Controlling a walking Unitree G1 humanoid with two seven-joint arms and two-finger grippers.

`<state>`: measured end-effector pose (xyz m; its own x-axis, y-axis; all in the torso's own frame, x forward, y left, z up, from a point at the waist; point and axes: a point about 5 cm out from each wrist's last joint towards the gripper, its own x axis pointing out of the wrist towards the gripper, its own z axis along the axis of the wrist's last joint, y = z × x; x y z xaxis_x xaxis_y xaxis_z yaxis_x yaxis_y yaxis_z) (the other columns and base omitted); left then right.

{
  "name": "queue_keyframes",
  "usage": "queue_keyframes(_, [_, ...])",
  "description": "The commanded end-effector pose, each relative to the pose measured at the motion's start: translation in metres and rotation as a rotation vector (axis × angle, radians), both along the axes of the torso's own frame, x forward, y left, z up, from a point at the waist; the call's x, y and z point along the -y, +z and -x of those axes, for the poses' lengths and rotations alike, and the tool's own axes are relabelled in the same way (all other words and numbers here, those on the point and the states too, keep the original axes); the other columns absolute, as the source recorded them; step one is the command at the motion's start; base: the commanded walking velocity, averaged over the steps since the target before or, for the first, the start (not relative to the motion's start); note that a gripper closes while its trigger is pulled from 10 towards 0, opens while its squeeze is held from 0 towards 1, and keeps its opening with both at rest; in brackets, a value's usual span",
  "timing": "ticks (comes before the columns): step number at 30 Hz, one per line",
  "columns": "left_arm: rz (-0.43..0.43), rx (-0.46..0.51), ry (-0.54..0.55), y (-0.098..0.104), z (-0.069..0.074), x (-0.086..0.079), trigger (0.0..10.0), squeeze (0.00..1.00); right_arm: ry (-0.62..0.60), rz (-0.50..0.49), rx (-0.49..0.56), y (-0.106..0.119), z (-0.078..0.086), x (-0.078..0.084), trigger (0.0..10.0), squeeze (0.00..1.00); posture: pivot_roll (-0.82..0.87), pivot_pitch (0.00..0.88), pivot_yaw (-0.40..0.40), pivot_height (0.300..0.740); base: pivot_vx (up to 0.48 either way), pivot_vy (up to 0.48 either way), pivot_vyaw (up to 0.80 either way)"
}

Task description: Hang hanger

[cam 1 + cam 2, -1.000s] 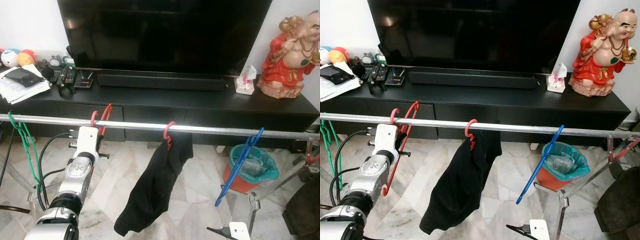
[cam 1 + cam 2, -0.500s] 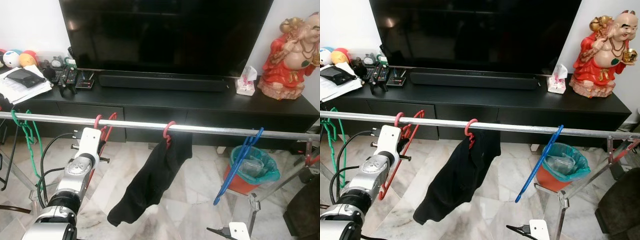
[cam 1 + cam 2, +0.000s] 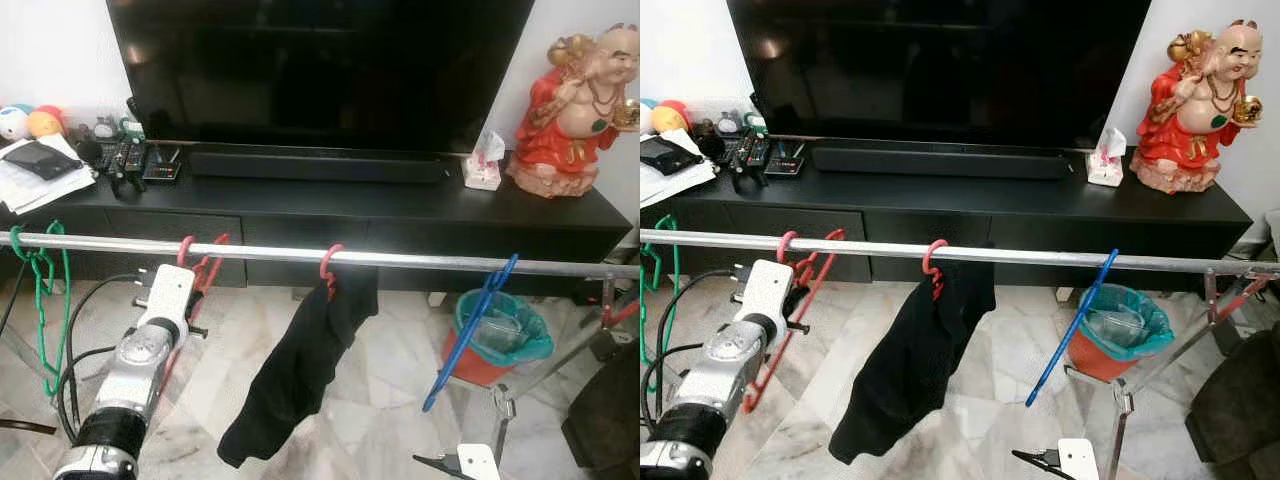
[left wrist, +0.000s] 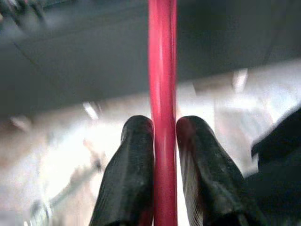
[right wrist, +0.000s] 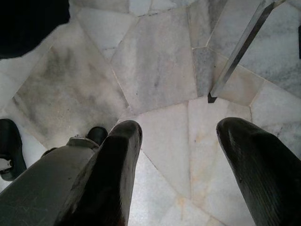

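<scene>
A red hanger [image 3: 810, 275] hooks over the metal rail [image 3: 420, 259], left of the middle. My left gripper [image 4: 163, 141] is shut on its red bar, and the arm reaches up from the lower left just below the rail. To the right on the rail hang a pink hanger [image 3: 328, 268] draped with a black garment [image 3: 300, 370] and a blue hanger [image 3: 470, 335]. A green hanger [image 3: 45, 300] hangs at the far left. My right gripper [image 5: 178, 155] is open, low over the marble floor.
Behind the rail stands a black TV cabinet [image 3: 400, 205] with a large TV [image 3: 320, 70], a red figurine [image 3: 570, 110], a tissue pack and remotes. A teal bin in an orange pot [image 3: 500, 335] sits on the floor at right. Rack legs [image 3: 1140, 385] angle down at right.
The camera has shifted a little. The black garment has swung slightly. My left gripper stays on the red hanger at the rail.
</scene>
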<state>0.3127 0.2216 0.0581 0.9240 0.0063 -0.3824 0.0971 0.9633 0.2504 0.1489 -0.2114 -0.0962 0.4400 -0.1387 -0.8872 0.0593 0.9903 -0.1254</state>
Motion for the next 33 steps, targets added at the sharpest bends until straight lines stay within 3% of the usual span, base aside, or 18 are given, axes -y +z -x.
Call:
queue_keyframes(1, [0.005,-0.019,-0.003,-0.001,0.003,0.003,10.0,0.97,-0.001,0.008,-0.004,0.001,0.0,0.003,10.0,0.0,-0.05,0.0,-0.103,0.732,0.0,0.0,0.0])
queue_keyframes(10, [0.01,0.034,0.016,0.01,0.002,0.004,10.0,0.95,-0.004,0.007,-0.004,0.0,0.0,0.003,10.0,0.0,-0.05,0.0,-0.101,0.732,0.0,0.0,0.0])
queue_keyframes(16, [0.085,0.086,0.008,0.027,0.006,0.005,10.0,0.95,-0.005,0.008,-0.003,0.0,0.0,0.003,10.0,0.0,-0.05,0.0,-0.101,0.732,0.0,0.0,0.0])
queue_keyframes(27, [0.137,0.062,-0.053,0.049,0.035,-0.007,10.0,1.0,-0.003,0.011,-0.002,0.001,0.0,0.004,10.0,0.0,-0.04,0.0,-0.102,0.732,0.0,0.0,0.0])
queue_keyframes(29, [0.17,0.075,-0.035,0.052,0.044,-0.015,10.0,1.0,-0.007,0.011,-0.001,0.001,0.0,0.004,10.0,0.0,-0.03,0.0,-0.097,0.732,0.0,0.0,0.0])
queue_keyframes(33, [0.154,0.059,0.021,0.041,0.063,-0.032,10.0,1.0,-0.012,0.011,0.0,0.001,0.0,0.004,10.0,0.0,-0.03,0.0,-0.096,0.732,0.0,0.0,0.0])
